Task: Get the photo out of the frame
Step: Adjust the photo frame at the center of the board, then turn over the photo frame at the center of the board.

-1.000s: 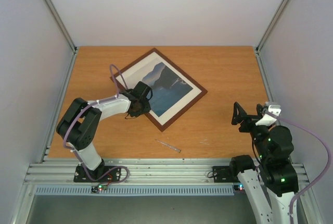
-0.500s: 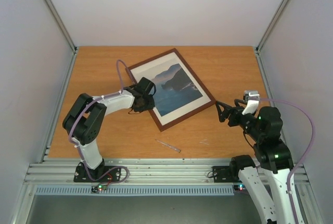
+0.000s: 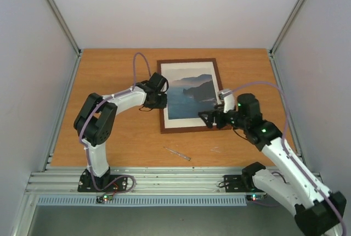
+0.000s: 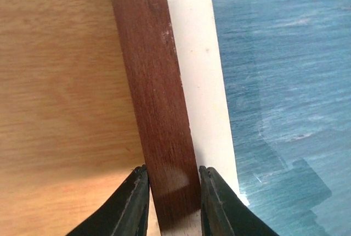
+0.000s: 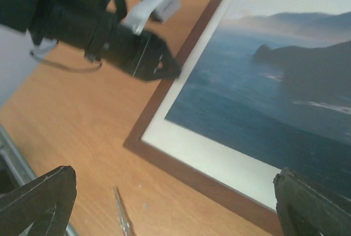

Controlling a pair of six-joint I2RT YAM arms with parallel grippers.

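Left wrist view has the left gripper [image 4: 171, 192] clamped across a side rail of the frame [image 4: 153, 82], the photo [image 4: 285, 82] just beside that gripper and not yet out, while the right gripper [image 5: 175, 189] hangs wide apart over the frame's corner: the whole extraction is left to do.

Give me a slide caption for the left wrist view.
Left hand grips the frame's dark wooden rail, the blue sea photo beside it, on the wooden table.

Near-right corner of frame [image 3: 181, 129] under right pincer [image 3: 210, 119]; thin sliver [image 3: 177, 153], perhaps a tool, too small
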